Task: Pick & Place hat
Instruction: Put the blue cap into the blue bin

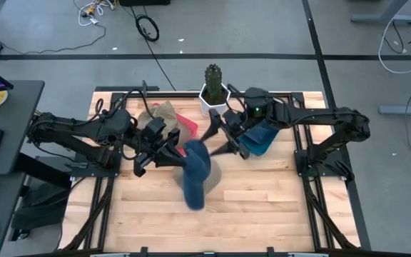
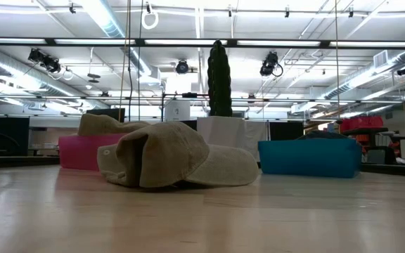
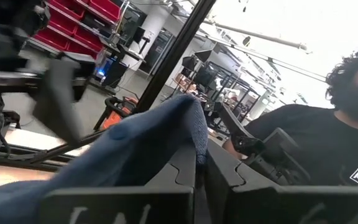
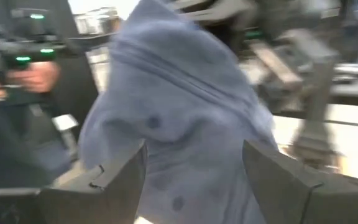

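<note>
A blue hat [image 1: 195, 175] hangs in the air over the middle of the table, above the low view's field. My left gripper [image 1: 177, 151] is shut on it from the left. My right gripper [image 1: 220, 143] is open just right of it. In the right wrist view its two fingers [image 4: 120, 180] stand on either side of the blue hat [image 4: 185, 118]. A tan hat [image 2: 174, 165] lies on its brim and crown on the table under the blue one. Another tan hat [image 1: 164, 114] rests on a pink bin [image 2: 83, 151]. My left gripper pinches an edge of the blue hat [image 3: 196, 146] between its two shut fingers [image 3: 229, 186], coming level from the table's left. The hat is lifted clear of the table and droops below and beyond the fingers. My right gripper: whether its open fingers touch the hat I cannot tell.
A cactus in a white pot [image 1: 214, 89] stands at the far edge, between the pink bin and a teal bin [image 2: 311, 156] under the right arm. A person [image 3: 328, 137] sits at the near side of the table. The near half of the wooden table [image 1: 262, 221] is bare.
</note>
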Controlling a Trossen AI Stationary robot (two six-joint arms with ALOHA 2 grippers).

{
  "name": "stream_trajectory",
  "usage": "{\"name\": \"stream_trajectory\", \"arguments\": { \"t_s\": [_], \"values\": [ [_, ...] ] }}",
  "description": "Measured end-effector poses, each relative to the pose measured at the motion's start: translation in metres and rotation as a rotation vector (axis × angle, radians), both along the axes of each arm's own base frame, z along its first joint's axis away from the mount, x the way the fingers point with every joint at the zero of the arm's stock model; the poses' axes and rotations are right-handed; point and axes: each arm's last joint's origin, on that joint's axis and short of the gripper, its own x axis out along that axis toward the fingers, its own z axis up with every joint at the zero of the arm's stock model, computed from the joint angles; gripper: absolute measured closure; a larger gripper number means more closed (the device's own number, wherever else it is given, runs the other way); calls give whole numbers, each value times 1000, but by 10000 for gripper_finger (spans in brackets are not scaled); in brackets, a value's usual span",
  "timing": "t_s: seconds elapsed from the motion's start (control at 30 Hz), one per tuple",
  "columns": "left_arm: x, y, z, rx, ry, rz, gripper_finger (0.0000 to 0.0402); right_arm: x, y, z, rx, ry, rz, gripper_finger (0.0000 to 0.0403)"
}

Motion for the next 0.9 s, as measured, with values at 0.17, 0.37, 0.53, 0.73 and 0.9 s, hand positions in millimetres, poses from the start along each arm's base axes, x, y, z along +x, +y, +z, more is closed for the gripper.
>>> {"name": "stream_trajectory", "arguments": {
  "t_s": [0.17,0.37,0.53,0.73,0.9],
  "values": [
    [0,0,0,-5,2,-1,390,1,-14,-1,-28,-18,-80,135],
    [-1,-1,0,-30,15,-20,391,8,-19,-5,-32,-49,-47,135],
    [-1,-4,0,-48,23,-49,391,14,-20,-11,-38,-46,-38,135],
    [-2,-4,1,-49,19,-51,391,28,-20,-28,5,3,46,135],
    [-2,-4,1,-59,23,-53,391,42,-16,-38,55,4,86,135]
  ]
}}
